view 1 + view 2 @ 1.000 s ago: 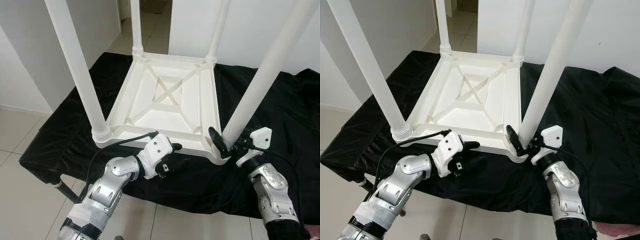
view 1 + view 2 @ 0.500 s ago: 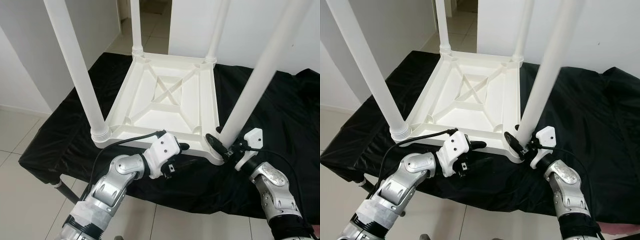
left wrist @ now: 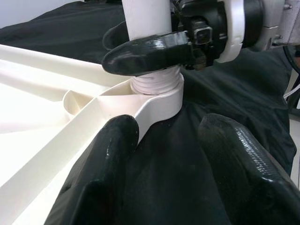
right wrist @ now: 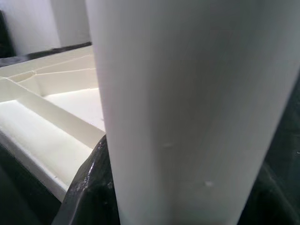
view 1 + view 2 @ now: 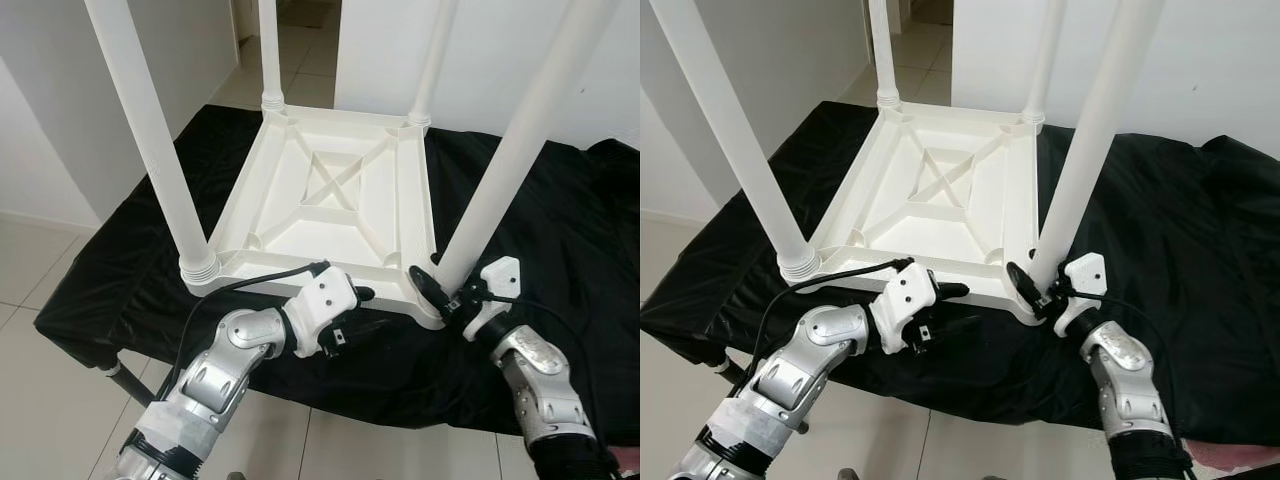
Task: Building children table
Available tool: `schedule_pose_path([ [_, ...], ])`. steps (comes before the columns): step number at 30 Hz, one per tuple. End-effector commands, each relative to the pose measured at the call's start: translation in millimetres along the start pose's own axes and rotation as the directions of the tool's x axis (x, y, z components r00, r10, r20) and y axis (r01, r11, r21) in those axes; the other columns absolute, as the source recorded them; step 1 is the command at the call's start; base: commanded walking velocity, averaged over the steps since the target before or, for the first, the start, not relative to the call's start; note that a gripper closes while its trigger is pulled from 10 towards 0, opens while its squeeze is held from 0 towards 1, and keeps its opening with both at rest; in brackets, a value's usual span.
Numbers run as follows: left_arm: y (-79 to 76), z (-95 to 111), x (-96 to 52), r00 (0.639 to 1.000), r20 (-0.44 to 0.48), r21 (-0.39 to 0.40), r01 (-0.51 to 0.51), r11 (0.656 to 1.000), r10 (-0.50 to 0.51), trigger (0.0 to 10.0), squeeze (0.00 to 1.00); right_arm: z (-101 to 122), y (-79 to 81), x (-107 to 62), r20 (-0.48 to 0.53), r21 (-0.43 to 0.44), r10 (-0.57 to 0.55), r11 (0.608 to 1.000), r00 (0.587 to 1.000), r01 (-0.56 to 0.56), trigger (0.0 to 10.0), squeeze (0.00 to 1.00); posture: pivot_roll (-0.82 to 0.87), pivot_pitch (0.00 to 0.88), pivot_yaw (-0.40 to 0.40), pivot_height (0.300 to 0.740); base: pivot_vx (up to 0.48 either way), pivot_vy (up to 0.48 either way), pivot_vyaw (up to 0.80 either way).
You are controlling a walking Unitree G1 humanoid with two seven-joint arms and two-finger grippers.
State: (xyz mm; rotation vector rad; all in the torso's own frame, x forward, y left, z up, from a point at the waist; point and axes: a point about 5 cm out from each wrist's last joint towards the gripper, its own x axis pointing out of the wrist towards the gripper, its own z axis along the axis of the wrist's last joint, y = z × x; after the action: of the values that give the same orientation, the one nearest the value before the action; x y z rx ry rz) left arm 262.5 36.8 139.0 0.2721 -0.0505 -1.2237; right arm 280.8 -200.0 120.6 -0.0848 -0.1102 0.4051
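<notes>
Black cloth bears table; right hand grips leg.

upturned table on cloth, legs up

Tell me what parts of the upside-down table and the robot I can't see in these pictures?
- Tops of the four table legs: cut off by the upper edge in both eye views.
- Far finger of the right gripper: behind the near-right leg it clamps.
- Right wrist view: that leg blocks the socket joint, so how fully it is seated cannot be told.
- Stand under the black cloth: covered by the cloth.
- Left gripper: its open fingers sit at the tabletop edge.
</notes>
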Motion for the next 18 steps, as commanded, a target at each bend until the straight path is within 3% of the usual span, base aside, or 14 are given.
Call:
schedule_pose_path([
  [1, -1.1, -3, 0.4, 1.0, -0.019, 0.002, -0.011, 1.0, 0.011, 10.0, 0.0, -8, 4.4, -2.7, -0.053, 0.008, -0.079, 0.997, 0.995, 0.08, 10.0, 0.0, -0.09, 0.0, -0.017, 0.74, 0.0, 0.0, 0.0],
  [7, -1.4, -3, 0.1, 1.0, -0.02, -0.005, -0.022, 1.0, 0.021, 10.0, 0.0, -7, 11.2, -3.2, -0.042, 0.026, -0.134, 0.991, 0.99, 0.135, 10.0, 0.0, -0.09, 0.0, -0.018, 0.74, 0.0, 0.0, 0.0],
  [8, -2.3, -4, -0.3, 0.999, -0.02, -0.015, -0.031, 0.999, 0.03, 10.0, 0.0, -7, 20.1, -3.2, -0.034, 0.059, -0.213, 0.975, 0.976, 0.215, 10.0, 0.0, -0.09, 0.0, -0.02, 0.74, 0.0, 0.0, 0.0],
  [10, -2.3, -4, -0.3, 0.999, -0.02, -0.015, -0.031, 0.999, 0.03, 10.0, 0.0, -7, 20.1, -3.2, -0.034, 0.059, -0.213, 0.975, 0.976, 0.215, 10.0, 0.0, -0.09, 0.0, -0.02, 0.74, 0.0, 0.0, 0.0],
  [11, -3.6, -4, -0.1, 0.999, -0.02, -0.023, -0.037, 0.999, 0.037, 10.0, 0.0, -10, 30.3, -1.6, -0.051, 0.096, -0.336, 0.936, 0.94, 0.34, 10.0, 0.0, -0.09, 0.0, -0.022, 0.74, 0.0, 0.0, 0.0],
  [12, -3.6, -4, -0.1, 0.999, -0.02, -0.023, -0.037, 0.999, 0.037, 10.0, 0.0, -10, 30.3, -1.6, -0.051, 0.096, -0.336, 0.936, 0.94, 0.34, 10.0, 0.0, -0.09, 0.0, -0.022, 0.74, 0.0, 0.0, 0.0],
  [13, -4.2, -4, 0.3, 0.999, -0.02, -0.028, -0.043, 0.999, 0.042, 10.0, 0.0, -11, 38.5, -0.1, -0.071, 0.118, -0.434, 0.891, 0.898, 0.439, 10.0, 0.0, -0.08, 0.0, -0.021, 0.74, 0.0, 0.0, 0.0],
  [15, -3.9, -4, 1.0, 0.998, -0.02, -0.032, -0.052, 0.998, 0.052, 10.0, 0.0, -9, 50.6, 3.0, -0.091, 0.14, -0.504, 0.847, 0.859, 0.512, 10.0, 0.0, -0.08, 0.0, -0.017, 0.74, 0.0, 0.0, 0.0],
  [18, -2.9, -4, 0.7, 0.998, -0.021, -0.034, -0.053, 0.998, 0.053, 10.0, 0.0, -1, 60.9, 5.7, -0.061, 0.138, -0.473, 0.868, 0.879, 0.477, 10.0, 0.0, -0.08, 0.0, -0.015, 0.74, 0.0, 0.0, 0.0],
])
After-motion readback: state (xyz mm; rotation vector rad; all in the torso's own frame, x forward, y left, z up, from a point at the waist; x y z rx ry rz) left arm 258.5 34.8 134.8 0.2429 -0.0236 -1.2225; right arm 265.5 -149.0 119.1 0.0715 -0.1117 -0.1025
